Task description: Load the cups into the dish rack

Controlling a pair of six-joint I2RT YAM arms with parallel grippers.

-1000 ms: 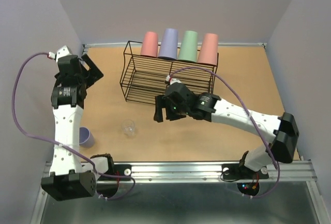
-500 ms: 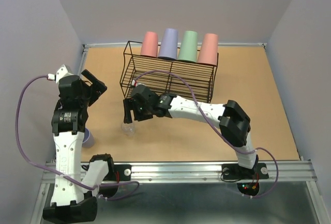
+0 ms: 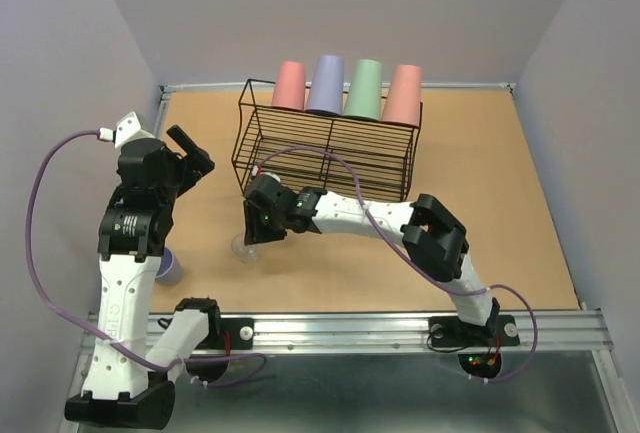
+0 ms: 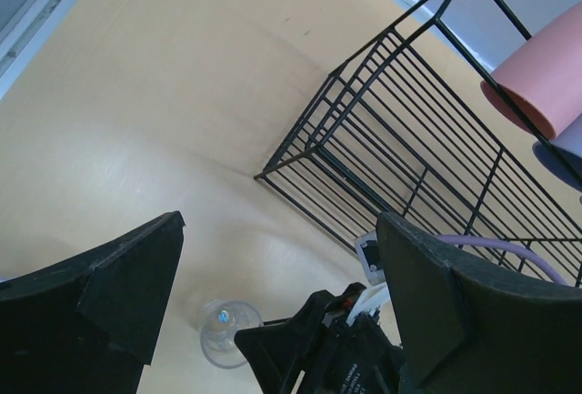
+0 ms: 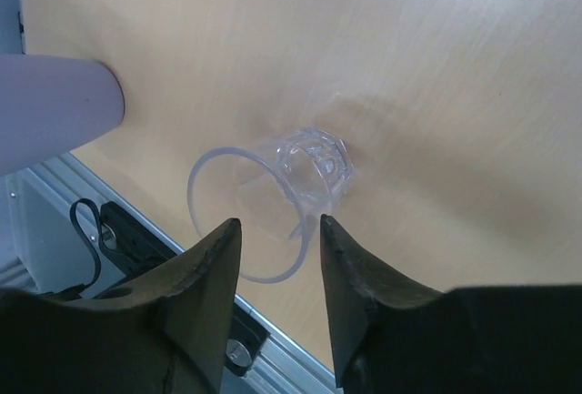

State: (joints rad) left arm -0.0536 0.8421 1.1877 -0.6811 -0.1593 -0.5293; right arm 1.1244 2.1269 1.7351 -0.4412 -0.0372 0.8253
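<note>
Right arm has swung left, down from black wire dish rack to small clear plastic cup standing on table, front-left of rack. Left gripper splayed wide, empty. Right gripper half-closed astride cup rim, not yet pinching. Centre wall btwn pads, squeeze gently, lift straight.

We see a black wire dish rack on a pale tan counter with a faint wood grain. On its top stand a salmon-pink cup, a lavender cup, a sage-green cup and a second salmon-pink cup. Another lavender cup stands on the counter, and the small cup is clear with a faceted base. The left arm and right arm are white with black joints and trail purple cables. The left tool and right tool are plain black. The walls are pale lilac-grey and the rail is silver.
</note>
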